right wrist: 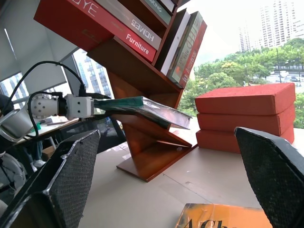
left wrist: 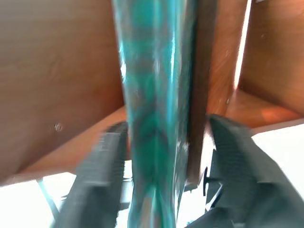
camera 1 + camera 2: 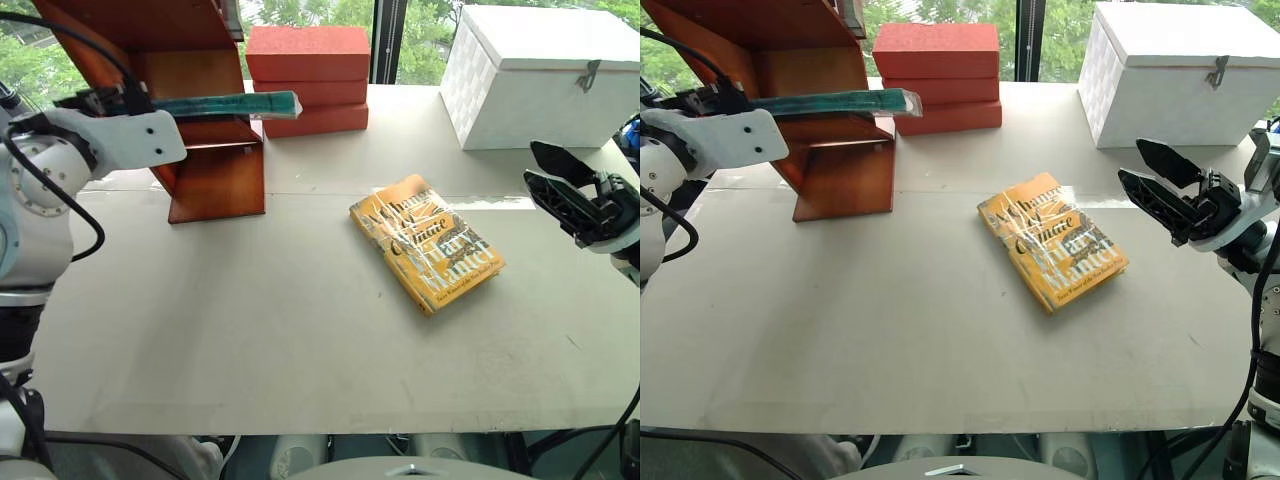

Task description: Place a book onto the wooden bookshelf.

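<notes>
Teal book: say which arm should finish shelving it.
Left. The left gripper has the teal book between its fingers at the wooden bookshelf. The right gripper hangs open, empty, past the yellow book.

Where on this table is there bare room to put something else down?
The near half of the table, in front of the yellow-orange book, is bare. So is the strip between the wooden bookshelf and that book. The back edge is crowded: bookshelf, stacked red boxes and white chest, with one gap between boxes and chest.
</notes>
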Robot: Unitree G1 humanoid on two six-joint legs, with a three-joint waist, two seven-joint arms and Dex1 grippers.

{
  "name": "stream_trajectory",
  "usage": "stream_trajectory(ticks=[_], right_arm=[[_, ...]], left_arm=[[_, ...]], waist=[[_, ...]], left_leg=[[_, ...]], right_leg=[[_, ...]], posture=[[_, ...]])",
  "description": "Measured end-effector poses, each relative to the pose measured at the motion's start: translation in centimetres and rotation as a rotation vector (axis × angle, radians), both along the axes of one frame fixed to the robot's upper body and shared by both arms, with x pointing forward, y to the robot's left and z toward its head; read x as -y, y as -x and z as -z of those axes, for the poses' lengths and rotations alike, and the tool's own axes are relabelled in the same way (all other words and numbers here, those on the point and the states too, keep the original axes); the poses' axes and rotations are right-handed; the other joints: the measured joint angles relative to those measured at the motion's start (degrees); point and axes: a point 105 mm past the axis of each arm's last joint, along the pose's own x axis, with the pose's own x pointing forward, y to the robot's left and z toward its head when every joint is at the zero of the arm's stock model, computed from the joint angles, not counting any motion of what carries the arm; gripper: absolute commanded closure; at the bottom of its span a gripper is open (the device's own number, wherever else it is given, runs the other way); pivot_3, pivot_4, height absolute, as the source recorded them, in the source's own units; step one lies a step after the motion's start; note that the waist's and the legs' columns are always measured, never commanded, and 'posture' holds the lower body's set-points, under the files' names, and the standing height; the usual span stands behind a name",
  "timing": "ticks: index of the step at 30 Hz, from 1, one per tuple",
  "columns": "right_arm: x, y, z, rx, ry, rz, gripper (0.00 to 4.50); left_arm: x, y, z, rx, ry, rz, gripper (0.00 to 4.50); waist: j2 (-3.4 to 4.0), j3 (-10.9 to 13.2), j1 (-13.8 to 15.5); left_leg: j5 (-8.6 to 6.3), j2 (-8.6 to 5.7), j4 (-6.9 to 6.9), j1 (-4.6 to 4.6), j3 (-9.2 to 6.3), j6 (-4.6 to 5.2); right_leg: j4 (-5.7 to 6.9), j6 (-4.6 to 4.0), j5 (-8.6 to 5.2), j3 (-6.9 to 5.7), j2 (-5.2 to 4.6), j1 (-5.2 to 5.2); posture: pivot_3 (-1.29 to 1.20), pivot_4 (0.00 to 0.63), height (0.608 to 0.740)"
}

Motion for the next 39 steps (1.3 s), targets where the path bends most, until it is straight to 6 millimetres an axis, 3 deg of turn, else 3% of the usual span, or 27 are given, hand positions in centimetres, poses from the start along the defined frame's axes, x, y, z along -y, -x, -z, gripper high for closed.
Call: stream_trajectory(ticks=[1, 8, 11, 18, 24, 27, 28, 30, 32, 36, 39], right_arm=[[0.0, 0.0, 0.0, -0.001, -0.002, 0.001, 0.0], [0.0, -0.3, -0.4, 0.019, -0.007, -0.005, 0.0], [0.1, -0.5, -0.3, 0.012, -0.009, 0.0, 0.0], [0.4, -0.8, 0.5, 0.003, 0.029, 0.006, 0.0], [3.4, -0.7, 5.7, -0.093, 0.178, 0.156, 0.0], [5.4, 0.0, 9.4, -0.144, 0.303, 0.26, 0.0], [6.3, 0.6, 11.5, -0.189, 0.357, 0.292, 0.0], [6.7, 1.1, 12.8, -0.211, 0.39, 0.312, 0.0], [7.5, 2.0, 14.5, -0.225, 0.474, 0.335, 0.0], [8.0, 3.7, 17.6, -0.256, 0.622, 0.324, 0.0], [8.2, 4.1, 18.4, -0.266, 0.63, 0.334, 0.0]], left_arm=[[-0.1, 0.1, -0.2, 0.009, 0.006, -0.007, 0.04], [-1.0, 1.3, -0.7, 0.056, 0.043, -0.052, 0.04], [-0.1, 1.8, -1.5, 0.167, 0.203, 0.005, 0.04], [3.4, 2.3, 2.1, 0.133, 0.63, 0.283, 0.04], [5.3, 4.5, 8.9, 0.005, 1.108, 0.461, 0.04], [8.7, 5.8, 13.5, -0.19, 1.28, 0.52, 0.04], [10.6, 6.6, 16.3, -0.322, 1.346, 0.516, 0.04], [11.9, 7.1, 18.2, -0.411, 1.355, 0.51, 0.04], [13.7, 7.9, 20.2, -0.499, 1.35, 0.514, 0.04], [14.4, 8.2, 22.3, -0.543, 1.358, 0.465, 0.04], [14.7, 8.3, 22.9, -0.557, 1.371, 0.456, 0.04]], waist=[[0.0, 0.0, 0.1], [0.0, 0.0, 0.1], [0.02, 0.0, 0.3], [0.02, -0.1, 0.0], [-0.01, -0.1, 0.3], [-0.03, -0.2, 0.4], [-0.02, -0.2, 0.3], [0.01, -0.2, 0.2], [0.12, -0.3, 0.1], [0.26, -0.4, 0.0], [0.46, -0.5, -0.1]], left_leg=[[0.01, -0.01, 0.0, 0.0, 0.0, -0.01], [0.01, 0.0, 0.01, 0.0, -0.03, -0.02], [0.03, -0.01, 0.06, -0.01, -0.05, -0.06], [0.1, -0.02, 0.15, 0.04, -0.01, -0.18], [0.11, -0.03, 0.17, 0.04, -0.06, -0.19], [-0.01, -0.07, 0.2, 0.28, -0.08, 0.01], [-0.02, -0.07, 0.2, 0.38, -0.05, 0.04], [-0.02, -0.06, 0.2, 0.42, -0.07, 0.04], [-0.04, -0.04, 0.1, 1.04, -0.01, 0.06], [-0.03, 0.09, 0.1, 1.19, -0.02, 0.05], [-0.03, 0.09, 0.11, 1.19, 0.01, 0.05]], right_leg=[[0.0, 0.0, 0.0, 0.0, 0.0, 0.0], [0.02, 0.0, 0.0, -0.02, -0.01, 0.01], [0.05, 0.0, 0.0, -0.03, -0.04, 0.02], [0.16, -0.01, 0.01, 0.05, -0.08, 0.04], [0.21, -0.02, 0.02, -0.01, -0.13, 0.05], [0.14, -0.02, 0.02, -0.01, -0.15, 0.36], [0.1, -0.03, 0.01, 0.03, -0.13, 0.44], [0.1, -0.07, 0.04, 0.04, -0.09, 0.44], [0.08, -0.31, -0.11, 0.1, -0.03, 0.98], [0.07, -0.22, -0.18, 0.12, 0.12, 1.06], [0.07, -0.33, -0.1, 0.18, 0.14, 1.05]], posture=[[0.0, 0.15, 0.74], [0.0, 0.15, 0.74], [0.0, 0.15, 0.74], [0.0, 0.15, 0.74], [0.0, 0.15, 0.74], [0.0, 0.15, 0.74], [0.0, 0.15, 0.74], [0.0, 0.15, 0.74], [0.0, 0.15, 0.74], [0.0, 0.15, 0.74], [0.0, 0.15, 0.74]])
